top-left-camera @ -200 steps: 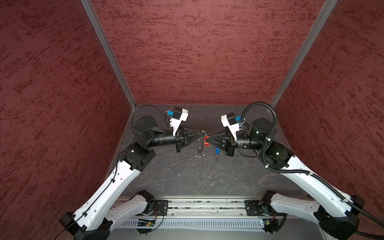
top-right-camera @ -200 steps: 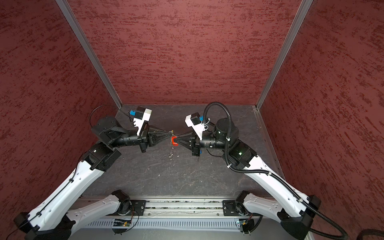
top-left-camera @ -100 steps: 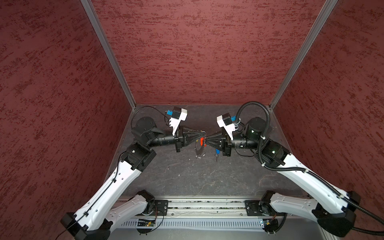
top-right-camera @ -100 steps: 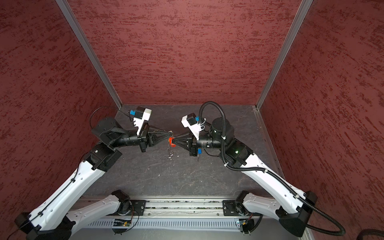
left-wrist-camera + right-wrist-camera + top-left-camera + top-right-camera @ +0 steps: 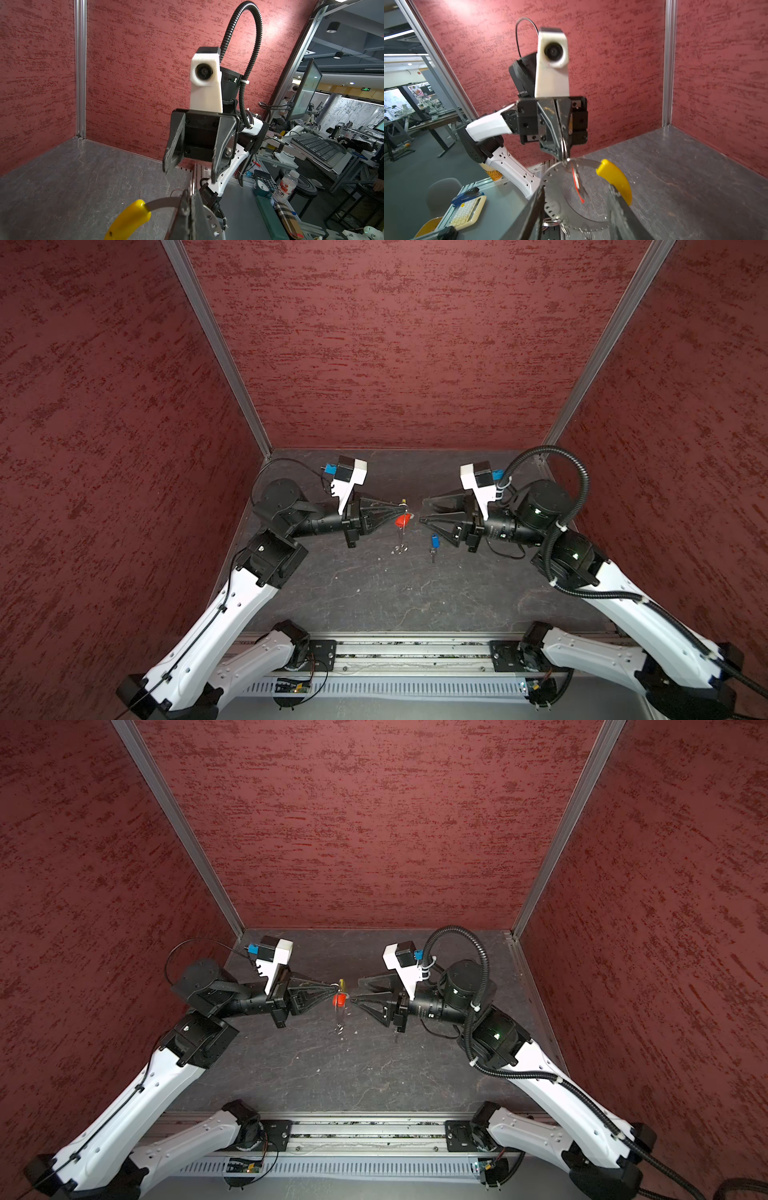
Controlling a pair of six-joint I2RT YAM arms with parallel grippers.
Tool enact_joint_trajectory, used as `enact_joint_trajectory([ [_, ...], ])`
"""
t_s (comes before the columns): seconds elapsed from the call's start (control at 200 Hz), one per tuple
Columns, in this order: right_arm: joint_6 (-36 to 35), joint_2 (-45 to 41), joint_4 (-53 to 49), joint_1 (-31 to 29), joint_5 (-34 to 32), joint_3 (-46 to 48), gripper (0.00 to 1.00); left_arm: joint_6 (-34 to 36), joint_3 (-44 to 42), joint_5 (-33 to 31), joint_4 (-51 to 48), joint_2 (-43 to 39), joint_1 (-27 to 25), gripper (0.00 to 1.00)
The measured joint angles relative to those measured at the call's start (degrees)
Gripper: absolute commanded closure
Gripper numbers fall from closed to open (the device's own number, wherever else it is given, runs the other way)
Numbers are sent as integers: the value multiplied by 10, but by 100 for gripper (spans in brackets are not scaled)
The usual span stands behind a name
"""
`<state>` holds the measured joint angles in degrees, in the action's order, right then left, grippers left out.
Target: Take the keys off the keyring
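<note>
Left gripper is clamped shut, tips pinching the keyring near its top; the right wrist view shows the same pinch on a small silver split ring where the flat silvery loop meets it. The loop hangs from the pinch toward 6 o'clock in both top views, and its low end hangs in the air, well above the dark table. The yellow sleeve sits at 12 o'clock of the pinch, curved, and is also seen in the wrist views. The red key hangs right under the left tips at roughly 5 o'clock, off the table, edge-on in the right wrist view; whether it is threaded on the loop itself or only on the split ring can't be told. The blue key lies flat on the table, apart from the ring, at 4 o'clock of the red key and under the right arm's fingers. Right gripper is at 3 o'clock of the pinch, close but not touching, jaws spread and holding nothing; the left wrist view shows a clear gap between its two fingers.
</note>
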<state>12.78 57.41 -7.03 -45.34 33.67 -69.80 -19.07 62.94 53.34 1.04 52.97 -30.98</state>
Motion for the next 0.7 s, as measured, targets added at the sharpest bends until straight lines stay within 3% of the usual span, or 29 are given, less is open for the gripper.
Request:
enact_joint_trajectory([
  [0.235,32,33,64,0,15,-23,60,-6,-18,-10,33,-2,-5,100],
  [0.701,56,65,73,-4,55,-27,78,-6,-19,-23,42,-2,-6,100],
])
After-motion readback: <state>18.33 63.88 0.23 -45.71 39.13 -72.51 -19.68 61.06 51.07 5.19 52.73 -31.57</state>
